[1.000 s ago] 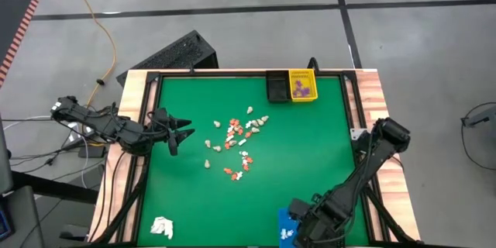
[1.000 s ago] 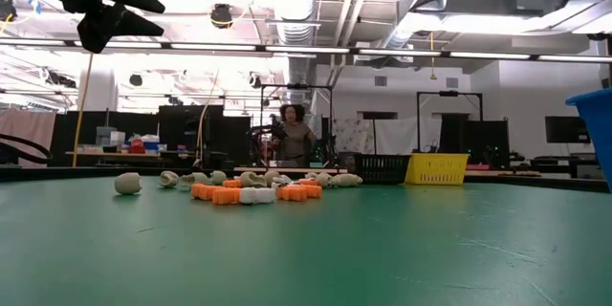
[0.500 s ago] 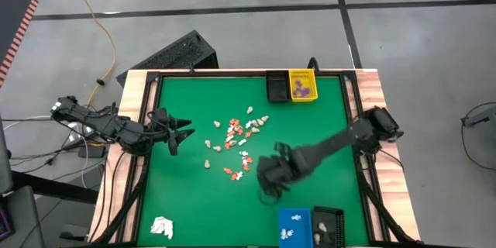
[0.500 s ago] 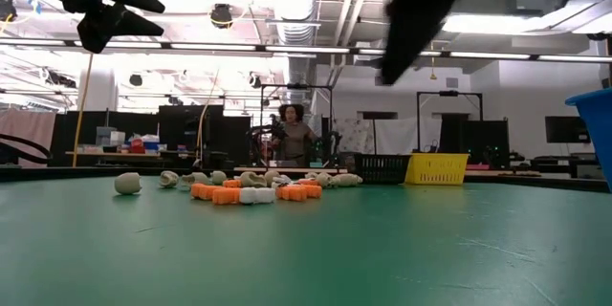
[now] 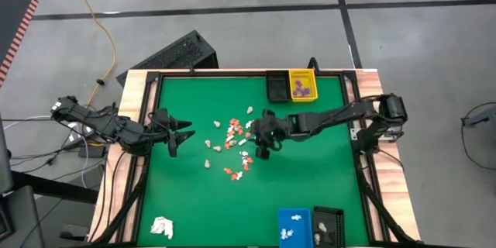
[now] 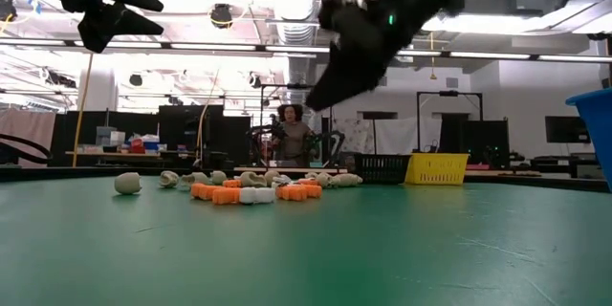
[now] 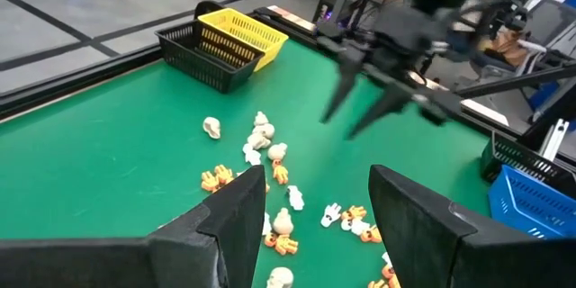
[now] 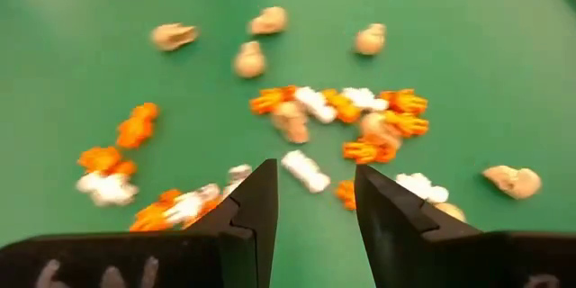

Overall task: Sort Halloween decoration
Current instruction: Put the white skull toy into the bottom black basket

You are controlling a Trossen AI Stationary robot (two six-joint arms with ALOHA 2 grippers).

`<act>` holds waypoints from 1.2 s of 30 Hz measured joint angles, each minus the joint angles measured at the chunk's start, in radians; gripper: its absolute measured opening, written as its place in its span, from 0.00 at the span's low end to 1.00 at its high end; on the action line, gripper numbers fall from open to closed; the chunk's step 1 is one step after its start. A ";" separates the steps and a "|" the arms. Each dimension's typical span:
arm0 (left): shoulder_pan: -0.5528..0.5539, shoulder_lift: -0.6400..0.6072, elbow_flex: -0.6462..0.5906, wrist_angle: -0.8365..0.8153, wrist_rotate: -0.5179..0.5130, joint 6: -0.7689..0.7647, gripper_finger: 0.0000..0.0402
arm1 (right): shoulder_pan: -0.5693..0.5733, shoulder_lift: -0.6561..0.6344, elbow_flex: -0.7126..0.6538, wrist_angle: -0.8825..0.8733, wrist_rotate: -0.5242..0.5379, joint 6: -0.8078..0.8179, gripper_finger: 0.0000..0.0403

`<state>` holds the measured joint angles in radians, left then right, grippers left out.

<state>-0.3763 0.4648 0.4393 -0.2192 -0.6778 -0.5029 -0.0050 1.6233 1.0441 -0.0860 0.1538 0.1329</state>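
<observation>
Dozens of tiny Halloween decoration pieces (image 5: 236,143) (orange, white, cream) lie scattered mid-bench. Right gripper (image 5: 262,143) hovers just above the cluster's right edge, fingers (image 8: 252,211) apart and empty, a white piece (image 8: 306,170) ahead between them. Left gripper (image 5: 177,133) waits near the left edge, fingers spread.

Overhead tube lights (image 6: 287,50) lit my green felt desk (image 5: 310,170) evenly, with faint shadows. The right tool (image 6: 330,81) smeared with motion blur, and my right wrist view looked soft throughout.
</observation>
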 joint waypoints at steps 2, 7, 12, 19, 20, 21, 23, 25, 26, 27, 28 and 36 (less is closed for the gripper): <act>0.000 0.000 0.000 0.000 0.000 0.001 0.47 | -0.038 0.000 -0.053 0.069 0.002 0.017 0.36; 0.000 0.000 0.000 0.000 -0.006 0.007 0.47 | -0.091 0.000 -0.156 0.193 0.005 0.046 0.36; 0.000 0.000 0.000 0.000 -0.017 0.012 0.47 | -0.093 0.040 -0.193 0.270 0.005 0.024 0.36; 0.000 0.009 0.000 -0.001 -0.018 0.010 0.47 | -0.100 0.125 -0.181 0.339 0.009 -0.002 0.36; 0.000 0.013 0.000 -0.001 -0.019 0.008 0.47 | -0.103 0.141 -0.185 0.332 0.005 -0.002 0.36; 0.000 0.014 0.000 0.000 -0.019 0.008 0.47 | -0.103 0.159 -0.181 0.349 0.006 -0.001 0.36; 0.000 0.019 0.000 0.001 -0.017 0.007 0.47 | -0.104 0.179 -0.181 0.355 0.009 0.005 0.36; 0.000 0.023 0.000 0.004 -0.016 0.003 0.47 | -0.103 0.199 -0.182 0.357 0.008 0.018 0.36; 0.000 0.025 0.000 0.002 -0.015 0.002 0.47 | -0.104 0.202 -0.184 0.355 0.009 0.023 0.36; 0.000 0.029 0.000 0.000 -0.015 -0.002 0.47 | -0.105 0.203 -0.189 0.344 0.008 0.023 0.36; 0.000 0.032 0.001 0.003 -0.014 -0.005 0.47 | -0.107 0.211 -0.191 0.350 0.009 0.024 0.36; 0.000 0.039 0.001 0.002 -0.018 -0.014 0.47 | -0.109 0.219 -0.196 0.367 0.034 0.050 0.33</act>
<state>-0.3763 0.5041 0.4400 -0.2176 -0.6956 -0.5174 -0.1139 1.8427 0.8478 0.2814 0.1879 0.1833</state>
